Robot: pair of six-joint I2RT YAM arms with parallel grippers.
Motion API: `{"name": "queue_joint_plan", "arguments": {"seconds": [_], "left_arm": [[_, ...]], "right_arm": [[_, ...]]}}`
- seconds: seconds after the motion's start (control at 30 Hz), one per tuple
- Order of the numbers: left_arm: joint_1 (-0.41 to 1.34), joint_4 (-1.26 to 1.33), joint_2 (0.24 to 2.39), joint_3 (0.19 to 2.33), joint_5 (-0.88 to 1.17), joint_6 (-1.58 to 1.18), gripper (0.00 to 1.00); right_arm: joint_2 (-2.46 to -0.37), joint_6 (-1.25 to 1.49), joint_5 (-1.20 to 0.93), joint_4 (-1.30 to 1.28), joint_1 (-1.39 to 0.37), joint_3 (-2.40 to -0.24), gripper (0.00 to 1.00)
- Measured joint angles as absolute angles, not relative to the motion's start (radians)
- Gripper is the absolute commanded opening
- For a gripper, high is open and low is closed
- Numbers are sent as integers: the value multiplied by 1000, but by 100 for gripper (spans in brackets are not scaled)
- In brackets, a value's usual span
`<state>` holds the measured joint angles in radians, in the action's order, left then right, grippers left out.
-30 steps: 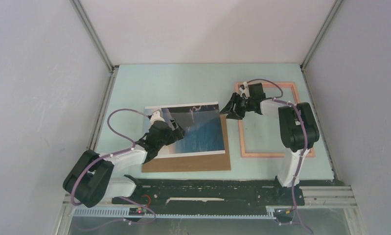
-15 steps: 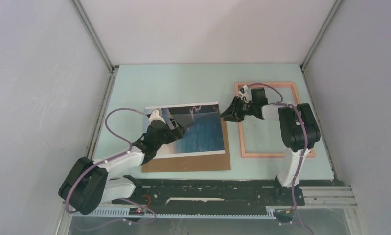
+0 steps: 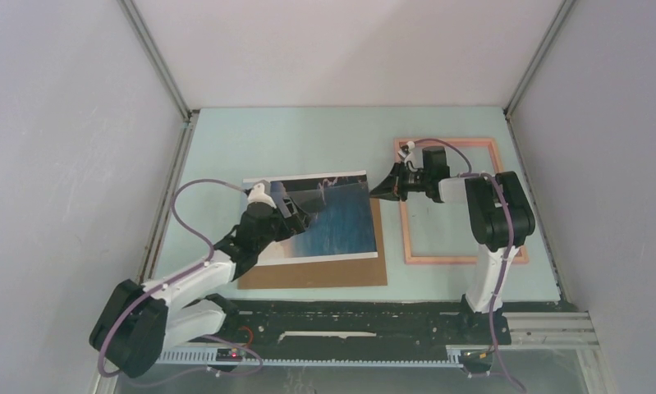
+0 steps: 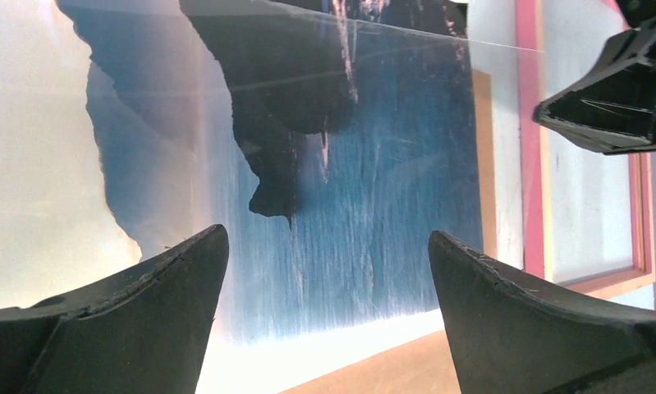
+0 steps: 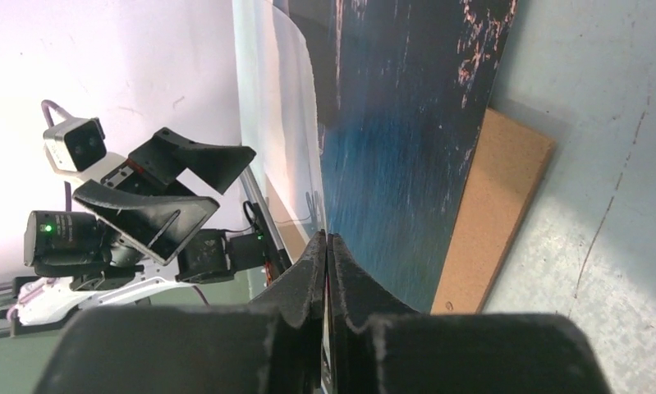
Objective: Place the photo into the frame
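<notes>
Pale-green surface (image 3: 308,139) within white walls (image 3: 349,49) carries a brown cardboard sheet (image 3: 324,273). The sea-and-cliff paper photo (image 3: 341,222) lies on it, beside the thin salmon-pink rectangular frame (image 3: 439,259). Left fingers (image 4: 127,320) are released above the photo. Right fingers (image 5: 304,287) are clenched at its far-right corner, and I cannot tell what they pinch.

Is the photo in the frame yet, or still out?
Out. The photo sits over the brown cardboard sheet, left of the frame; only the table shows through the frame's middle.
</notes>
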<state>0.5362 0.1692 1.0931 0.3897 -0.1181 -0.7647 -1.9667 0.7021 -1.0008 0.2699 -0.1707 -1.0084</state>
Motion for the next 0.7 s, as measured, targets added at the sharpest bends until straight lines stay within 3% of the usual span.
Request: {"name": "queue_joint_plan", "arguments": {"seconds": [0.33, 0.5, 0.7], "left_arm": [[569, 80, 955, 442, -4, -632, 100], [847, -4, 958, 537, -80, -503, 100], [1141, -69, 995, 556, -324, -352, 100]], "right_arm": [[-1972, 737, -1011, 300, -172, -1008, 0], [-1972, 775, -999, 281, -171, -1008, 0], [-1972, 833, -988, 280, -170, -1008, 0]]}}
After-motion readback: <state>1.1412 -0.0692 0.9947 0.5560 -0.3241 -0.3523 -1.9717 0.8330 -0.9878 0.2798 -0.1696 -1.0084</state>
